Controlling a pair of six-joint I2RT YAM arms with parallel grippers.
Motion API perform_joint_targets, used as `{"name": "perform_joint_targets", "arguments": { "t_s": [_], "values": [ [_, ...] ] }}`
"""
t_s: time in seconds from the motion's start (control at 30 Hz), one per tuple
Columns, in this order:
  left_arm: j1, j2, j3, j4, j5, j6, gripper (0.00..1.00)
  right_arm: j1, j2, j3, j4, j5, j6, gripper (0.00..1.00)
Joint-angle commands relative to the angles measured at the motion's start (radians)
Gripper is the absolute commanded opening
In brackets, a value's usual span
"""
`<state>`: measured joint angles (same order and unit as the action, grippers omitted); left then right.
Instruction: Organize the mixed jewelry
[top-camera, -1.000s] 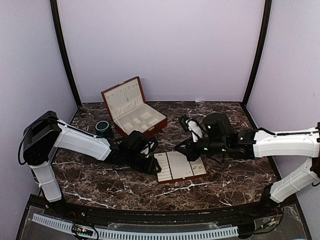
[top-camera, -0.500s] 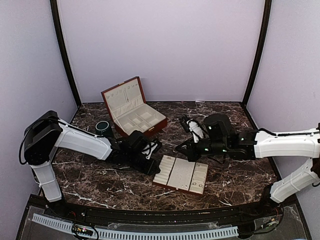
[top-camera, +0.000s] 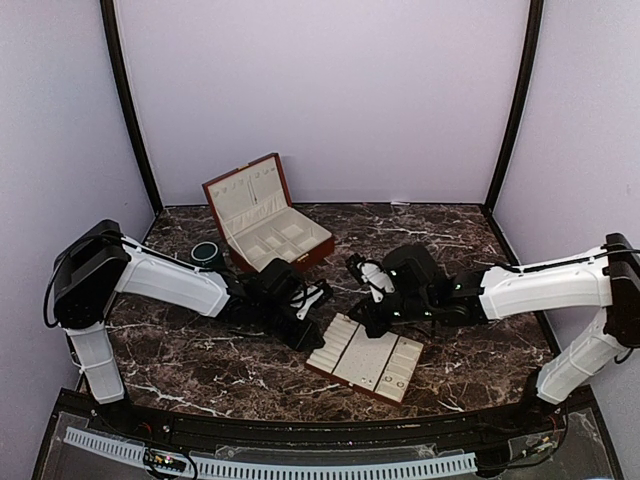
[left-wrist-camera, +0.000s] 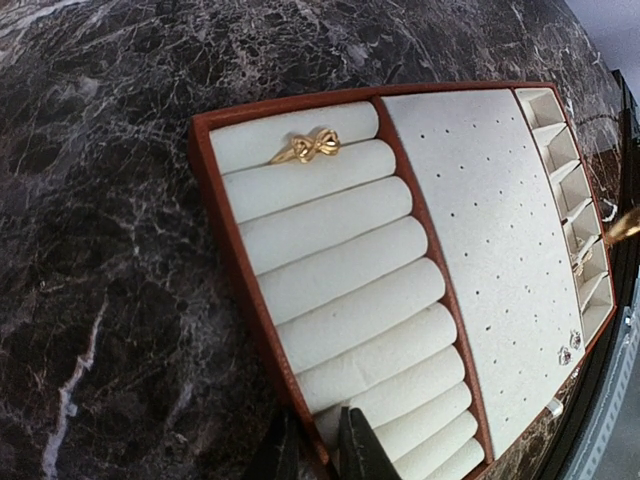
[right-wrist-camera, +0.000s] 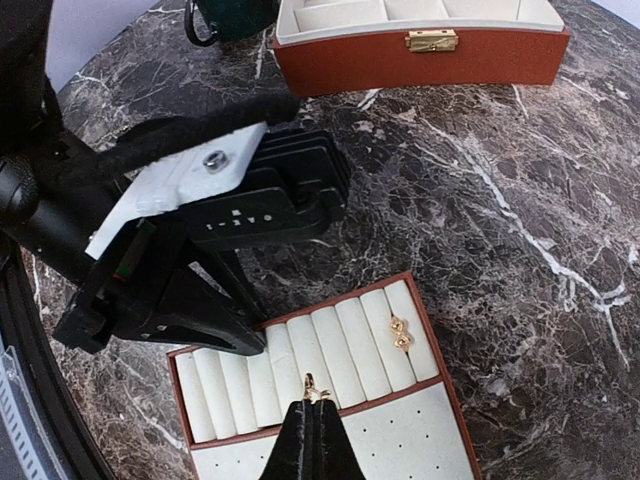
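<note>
The cream-lined tray (top-camera: 362, 356) lies between the arms. My left gripper (left-wrist-camera: 320, 447) is shut on the tray's red-brown rim (left-wrist-camera: 262, 330), one finger on each side. A gold bow ring (left-wrist-camera: 305, 147) sits in the first slot between the ring rolls, and two tiny studs (left-wrist-camera: 570, 348) are pinned near the pad's far corner. My right gripper (right-wrist-camera: 312, 402) hangs over the rolls (right-wrist-camera: 300, 365), shut on a small gold piece of jewelry (right-wrist-camera: 313, 388) that sticks out past its tips. In the top view the left gripper (top-camera: 308, 335) and right gripper (top-camera: 376, 322) flank the tray's back edge.
The open red-brown wooden box (top-camera: 265, 218) stands at the back, and its front with a brass clasp (right-wrist-camera: 432, 40) shows in the right wrist view. A dark green cup (top-camera: 206, 256) sits left of the box. The left arm's black wrist (right-wrist-camera: 200, 230) is close beside the right gripper.
The left gripper has closed on the tray's rim and the tray has slid toward the front and turned. The right gripper has moved down, over the ring rolls.
</note>
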<state>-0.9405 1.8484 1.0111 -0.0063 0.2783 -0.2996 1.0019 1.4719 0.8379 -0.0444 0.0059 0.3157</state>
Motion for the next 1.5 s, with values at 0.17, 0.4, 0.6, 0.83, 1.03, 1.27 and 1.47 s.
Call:
{"name": "perform_joint_targets", "arguments": {
  "t_s": [0.17, 0.4, 0.6, 0.83, 1.03, 1.27, 1.47],
  "values": [
    [-0.007, 0.005, 0.003, -0.002, 0.035, -0.006, 0.16, -0.018, 0.067, -0.002, 0.093, 0.029, -0.045, 0.00],
    [-0.007, 0.002, -0.001, 0.009, 0.042, -0.012, 0.16, -0.041, 0.128, 0.016, 0.123, 0.013, -0.084, 0.00],
    [-0.007, 0.002, -0.002, 0.011, 0.045, -0.017, 0.16, -0.049, 0.184, 0.028, 0.123, 0.005, -0.118, 0.00],
    [-0.007, 0.002, -0.005, 0.025, 0.053, -0.023, 0.16, -0.052, 0.214, 0.037, 0.122, 0.013, -0.148, 0.00],
    [-0.007, 0.002, -0.004, 0.028, 0.053, -0.024, 0.15, -0.054, 0.238, 0.049, 0.123, 0.029, -0.171, 0.00],
    [-0.007, 0.001, -0.005, 0.028, 0.056, -0.024, 0.14, -0.061, 0.242, 0.062, 0.096, 0.054, -0.212, 0.00],
    [-0.007, -0.002, -0.003, 0.029, 0.058, -0.026, 0.13, -0.062, 0.246, 0.065, 0.074, 0.030, -0.246, 0.00]
  ]
}}
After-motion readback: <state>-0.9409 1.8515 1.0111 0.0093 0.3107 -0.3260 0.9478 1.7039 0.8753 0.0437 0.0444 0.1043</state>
